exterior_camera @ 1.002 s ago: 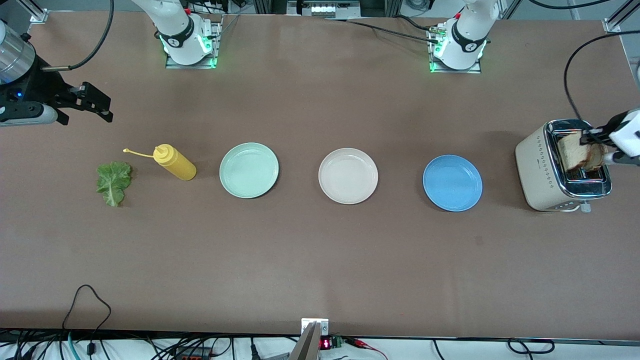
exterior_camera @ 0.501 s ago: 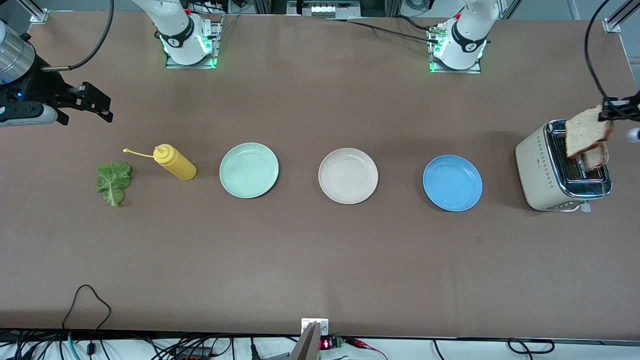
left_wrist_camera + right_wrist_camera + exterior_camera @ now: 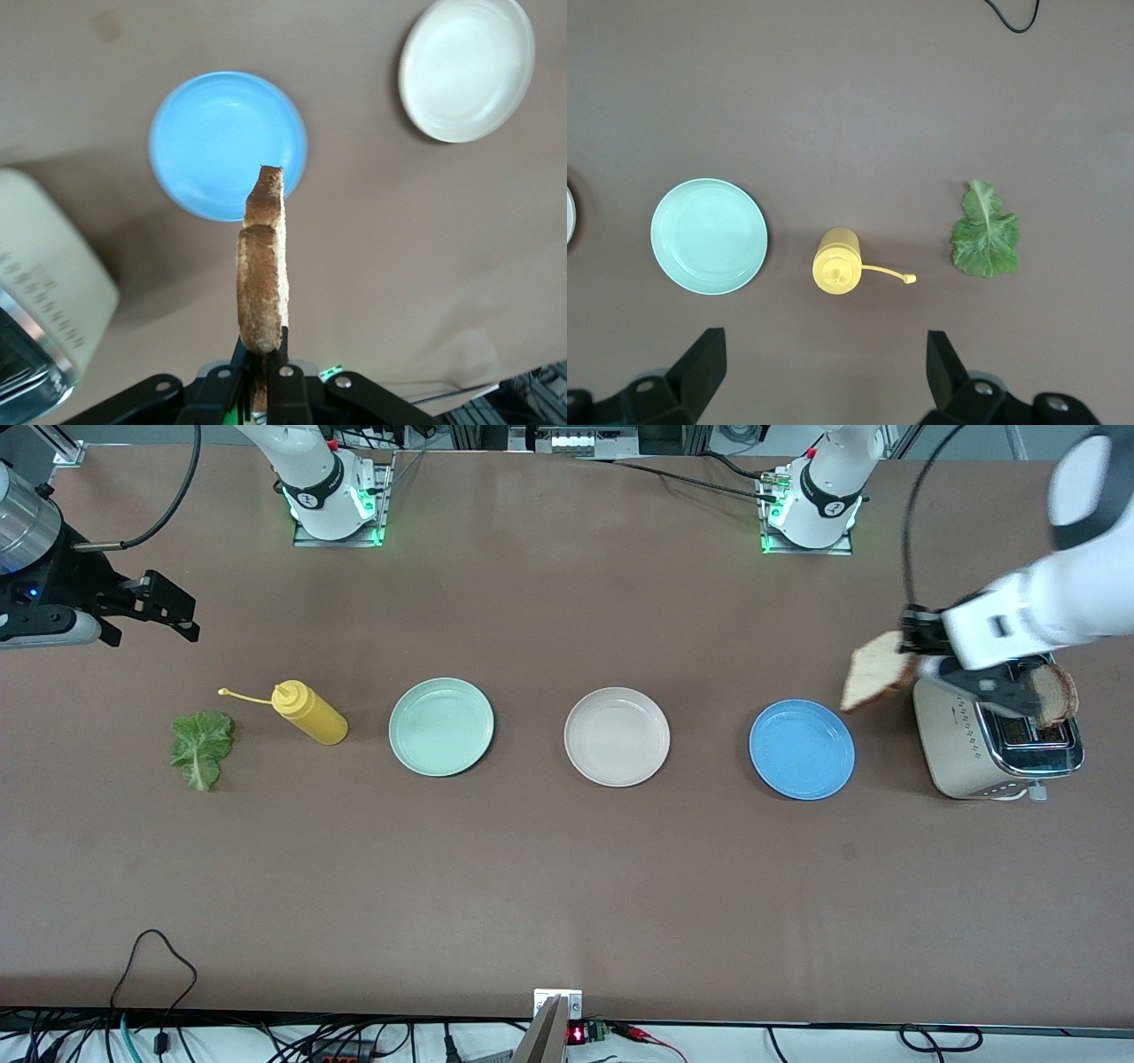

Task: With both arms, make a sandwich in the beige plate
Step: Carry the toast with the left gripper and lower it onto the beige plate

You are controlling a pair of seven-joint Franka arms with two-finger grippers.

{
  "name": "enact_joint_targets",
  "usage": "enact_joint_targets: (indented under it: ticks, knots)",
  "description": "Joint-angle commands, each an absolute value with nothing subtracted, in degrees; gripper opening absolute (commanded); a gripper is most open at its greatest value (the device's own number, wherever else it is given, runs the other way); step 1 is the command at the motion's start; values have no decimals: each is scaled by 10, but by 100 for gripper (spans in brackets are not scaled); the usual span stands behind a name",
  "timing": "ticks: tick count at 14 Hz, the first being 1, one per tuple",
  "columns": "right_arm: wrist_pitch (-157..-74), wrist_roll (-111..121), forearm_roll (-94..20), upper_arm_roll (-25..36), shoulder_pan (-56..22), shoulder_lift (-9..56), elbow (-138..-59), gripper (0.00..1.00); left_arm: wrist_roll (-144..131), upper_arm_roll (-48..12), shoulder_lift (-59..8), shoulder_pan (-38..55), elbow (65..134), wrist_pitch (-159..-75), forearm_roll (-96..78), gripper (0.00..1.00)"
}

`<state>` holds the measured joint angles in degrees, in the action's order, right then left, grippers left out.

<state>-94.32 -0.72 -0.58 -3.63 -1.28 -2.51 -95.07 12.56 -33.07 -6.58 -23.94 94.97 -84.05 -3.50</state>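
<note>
**Bread slice in the air, second slice still in the toaster**

Plates sit in a row across the table: the mint-green plate [image 3: 441,726], the beige plate [image 3: 617,736] and the blue plate [image 3: 802,748], all bare. Level with them at the right arm's end lie the lettuce leaf [image 3: 202,747] and a yellow squeeze bottle [image 3: 308,712]; the toaster [image 3: 983,731] stands at the left arm's end with one bread slice [image 3: 1052,694] poking out of its slot.

Above the table between blue plate and toaster, the left gripper [image 3: 912,646] is clamped on the edge of the other slice [image 3: 877,671], which hangs on edge, well apart from the beige plate. Bread looks light, soft and crumbly: a pinch near the crust is likely to hold best, and squeezing the middle could tear it. The leaf is probably limp and thin, best pinched at the stalk end.

Farthest up, the right gripper [image 3: 164,609] waits over bare table near the leaf, jaws wide, holding nothing.
</note>
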Motion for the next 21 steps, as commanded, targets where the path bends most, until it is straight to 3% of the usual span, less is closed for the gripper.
enact_joint_targets:
  ticks: [1, 3, 10, 16, 21]
  knots:
    - [-942, 3, -15, -35, -11, -28, -949, 100, 84, -356, -111, -227, 925, -836, -47, 1]
    - [-942, 3, -15, -35, -11, -29, -949, 100, 76, -359, -147, -203, 911, -841, -85, 1]
    - [-943, 3, -15, -35, -11, -29, -949, 100, 97, -359, -275, -169, 935, -1045, -373, 0]
    - [-943, 3, -15, -35, -11, -29, -949, 100, 329, -361, -353, -137, 1011, -1221, -458, 0]
    - [-944, 3, -15, -35, -11, -28, -949, 100, 460, -361, -368, -142, 1098, -1258, -623, 0]
